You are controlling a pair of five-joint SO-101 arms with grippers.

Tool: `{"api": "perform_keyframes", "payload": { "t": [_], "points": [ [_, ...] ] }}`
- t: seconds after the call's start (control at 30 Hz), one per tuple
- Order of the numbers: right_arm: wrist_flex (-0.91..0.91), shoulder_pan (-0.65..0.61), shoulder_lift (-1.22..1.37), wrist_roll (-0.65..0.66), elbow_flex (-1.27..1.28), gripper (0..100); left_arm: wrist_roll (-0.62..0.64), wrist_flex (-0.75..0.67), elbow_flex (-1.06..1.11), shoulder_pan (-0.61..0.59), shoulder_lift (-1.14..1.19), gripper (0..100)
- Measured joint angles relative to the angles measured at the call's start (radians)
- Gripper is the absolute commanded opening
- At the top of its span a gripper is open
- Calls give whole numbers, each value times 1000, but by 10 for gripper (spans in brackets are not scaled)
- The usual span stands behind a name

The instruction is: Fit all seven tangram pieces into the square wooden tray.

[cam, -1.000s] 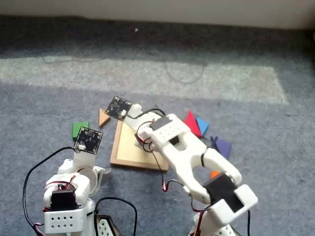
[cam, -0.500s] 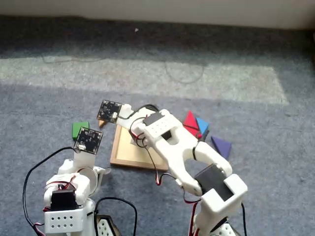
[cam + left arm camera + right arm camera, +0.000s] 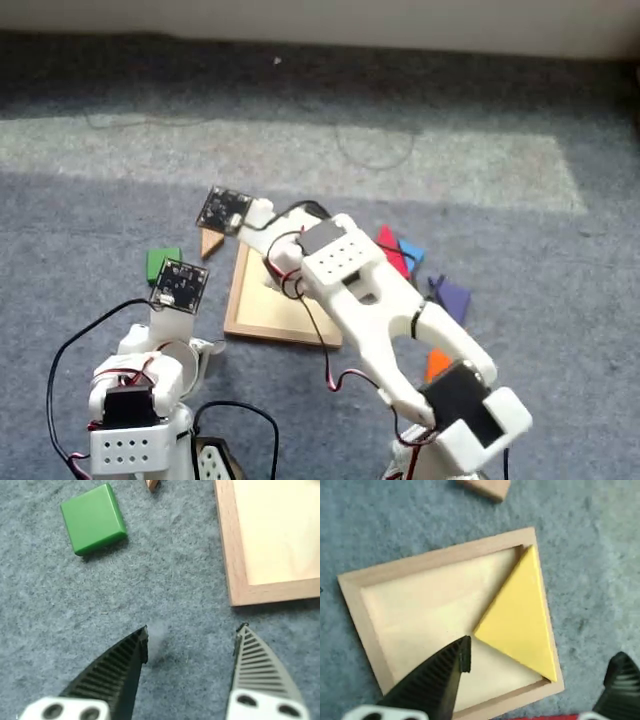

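The square wooden tray (image 3: 355, 600) holds a yellow triangle (image 3: 522, 615) lying flat along one side, its tip in a corner. My right gripper (image 3: 542, 660) hovers open above it, with nothing between the fingers. In the high view the right arm (image 3: 345, 265) stretches over the tray (image 3: 245, 315) and hides part of its inside. My left gripper (image 3: 192, 632) is open and empty over the carpet, just off a tray corner (image 3: 235, 587). A green square (image 3: 92, 519) (image 3: 162, 262) lies beyond it. A wood-coloured triangle (image 3: 210, 241) (image 3: 485, 487) sits by the tray's far left corner.
Red (image 3: 386, 243), blue (image 3: 411, 255) and purple (image 3: 452, 296) pieces lie on the carpet right of the tray, with an orange piece (image 3: 436, 362) nearer the right arm's base. Cables run along both arms. Grey carpet stretches open beyond the tray.
The right arm's wrist has mainly risen a little, and its elbow has shifted. The left arm has kept still.
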Motion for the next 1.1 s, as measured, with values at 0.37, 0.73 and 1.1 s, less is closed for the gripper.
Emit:
{"api": "perform_keyframes", "payload": {
  "t": [0.37, 0.73, 1.1],
  "points": [
    [-167, 143, 2, -397, 0, 135, 0, 0, 0, 0, 0, 284],
    [-270, 183, 196, -497, -5, 134, 0, 0, 0, 0, 0, 284],
    [-224, 183, 196, -500, -12, 134, 0, 0, 0, 0, 0, 284]
  ]
}}
